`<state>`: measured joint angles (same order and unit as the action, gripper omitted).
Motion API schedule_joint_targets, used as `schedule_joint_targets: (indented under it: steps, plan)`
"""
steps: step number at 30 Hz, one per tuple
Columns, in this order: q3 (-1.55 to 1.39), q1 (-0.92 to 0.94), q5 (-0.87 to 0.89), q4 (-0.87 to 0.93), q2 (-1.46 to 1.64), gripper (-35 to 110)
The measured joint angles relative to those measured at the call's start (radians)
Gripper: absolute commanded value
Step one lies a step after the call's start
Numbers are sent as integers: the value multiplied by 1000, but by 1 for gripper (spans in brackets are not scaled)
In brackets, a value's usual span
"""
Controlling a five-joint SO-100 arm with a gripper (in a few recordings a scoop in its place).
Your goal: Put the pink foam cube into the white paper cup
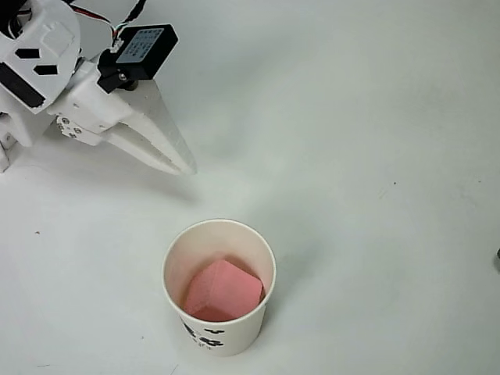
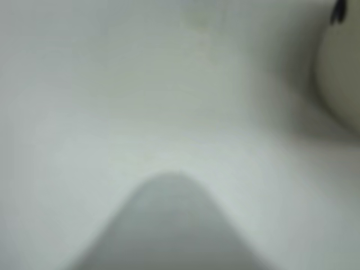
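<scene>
The pink foam cube (image 1: 223, 291) lies tilted inside the white paper cup (image 1: 176, 250), which stands upright near the front of the table in the overhead view. Black printed marks show low on the cup's wall. My white gripper (image 1: 186, 169) hovers up and left of the cup, apart from it, with its fingertips together and nothing held. The wrist view is blurred: one grey finger (image 2: 169, 225) rises from the bottom edge, and a curved bit of the cup's wall (image 2: 340, 79) shows at the right edge.
The table (image 1: 375, 156) is plain white. The arm's body with a black camera module (image 1: 144, 48) fills the top-left corner. A small dark object (image 1: 498, 258) peeks in at the right edge.
</scene>
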<state>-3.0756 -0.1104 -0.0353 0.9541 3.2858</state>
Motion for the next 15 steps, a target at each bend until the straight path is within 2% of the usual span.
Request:
schedule_joint_targets:
  steps: [8, 15]
  plan:
    - [0, 2, 40, 222, 0, 0]
    - [0, 3, 63, 310, 5, 2]
